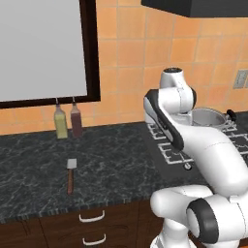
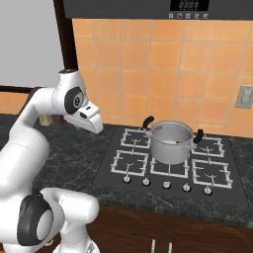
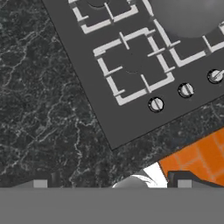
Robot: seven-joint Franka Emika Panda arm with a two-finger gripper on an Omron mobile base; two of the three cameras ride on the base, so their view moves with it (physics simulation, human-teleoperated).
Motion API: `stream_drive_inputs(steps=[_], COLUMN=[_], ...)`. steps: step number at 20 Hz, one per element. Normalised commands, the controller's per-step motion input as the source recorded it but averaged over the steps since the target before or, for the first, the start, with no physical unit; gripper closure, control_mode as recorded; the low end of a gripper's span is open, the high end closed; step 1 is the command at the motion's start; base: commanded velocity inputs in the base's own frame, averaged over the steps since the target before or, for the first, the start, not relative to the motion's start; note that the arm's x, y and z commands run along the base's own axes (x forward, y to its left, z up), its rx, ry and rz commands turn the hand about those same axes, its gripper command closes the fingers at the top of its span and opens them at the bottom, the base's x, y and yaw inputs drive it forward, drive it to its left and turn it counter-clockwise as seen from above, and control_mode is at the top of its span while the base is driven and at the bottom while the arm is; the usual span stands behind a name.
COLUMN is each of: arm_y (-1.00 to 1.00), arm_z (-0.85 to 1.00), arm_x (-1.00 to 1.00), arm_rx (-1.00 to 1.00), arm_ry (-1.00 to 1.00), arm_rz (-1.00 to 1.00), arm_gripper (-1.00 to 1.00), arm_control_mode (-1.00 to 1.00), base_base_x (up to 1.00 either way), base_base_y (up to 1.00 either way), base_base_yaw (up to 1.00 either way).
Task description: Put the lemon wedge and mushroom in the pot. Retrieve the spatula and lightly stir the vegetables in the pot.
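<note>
The spatula (image 1: 70, 175) lies flat on the counter (image 1: 111, 164), well left of the stove (image 2: 170, 165), where the pot (image 2: 171, 142) sits. The gripper (image 3: 111, 183) hangs over the counter, wide open and empty. Risk: pinching the slim handle off-centre could tilt or drop it.

My own forearm hides most of the pot (image 1: 209, 117) in the left base view, leaving its rim and one black handle showing. In the hand view the pot (image 3: 188, 15) is a blurred grey disc cut off by the top edge, and the stove (image 3: 131, 65) runs out past the top and right edges. In the right base view I cannot make out what lies inside the pot (image 2: 171, 142). My arm covers the left part of the stove (image 1: 169, 145) in the left base view. The bottle (image 2: 47, 119) is mostly hidden behind my arm in the right base view.
</note>
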Motion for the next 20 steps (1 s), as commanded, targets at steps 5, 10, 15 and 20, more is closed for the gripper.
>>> stream_drive_inputs(steps=[5, 10, 15, 20], arm_y=[0.90, 0.79, 0.79, 0.71], arm_z=[-0.30, -0.30, -0.24, -0.19], arm_x=[-0.02, -0.27, -0.25, -0.15], arm_rx=[-0.05, -0.09, -0.12, -0.12], arm_ry=[0.04, 0.11, 0.15, 0.16], arm_rz=[0.63, 0.85, 0.82, 0.81], arm_gripper=[-1.00, -1.00, -1.00, -1.00], arm_control_mode=[-1.00, -1.00, -1.00, -1.00], base_base_x=[0.00, 0.00, 0.00, 0.00], base_base_y=[0.00, 0.00, 0.00, 0.00], base_base_yaw=[0.00, 0.00, 0.00, 0.00])
